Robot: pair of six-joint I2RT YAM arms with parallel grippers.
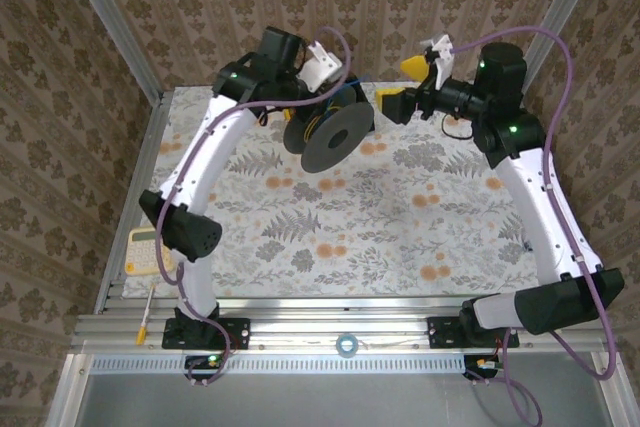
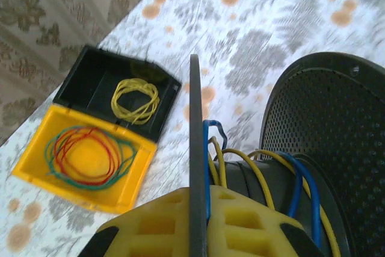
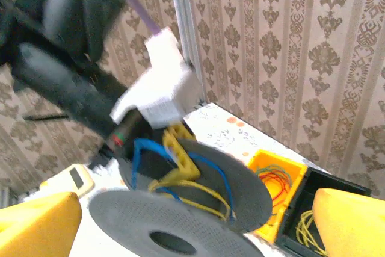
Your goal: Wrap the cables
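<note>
The blue cable (image 2: 302,186) and the yellow cable (image 2: 257,174) sit together round the hub of a black reel (image 1: 330,135), which is held up off the table (image 1: 420,237) toward its far side. A few turns of each lie on the hub, but loosely. From the right wrist a blue loop stands up clear of the rim and yellow slack bows out across the lower disc. I'd judge the winding partly done, with the loose lengths yet to be drawn in and laid snug. The left gripper (image 2: 196,218) is pinched tight on the edge of one disc of the reel and carries it. The right gripper (image 1: 403,84) hangs just beside the reel, jaws spread wide with nothing between them. Down on the table sit two small open boxes, touching side to side. A yellow box (image 2: 30,162) has tangled red and green loops (image 2: 84,154) in it, and a black box (image 2: 78,82) holds a bundle of yellow loops (image 2: 135,100).
</note>
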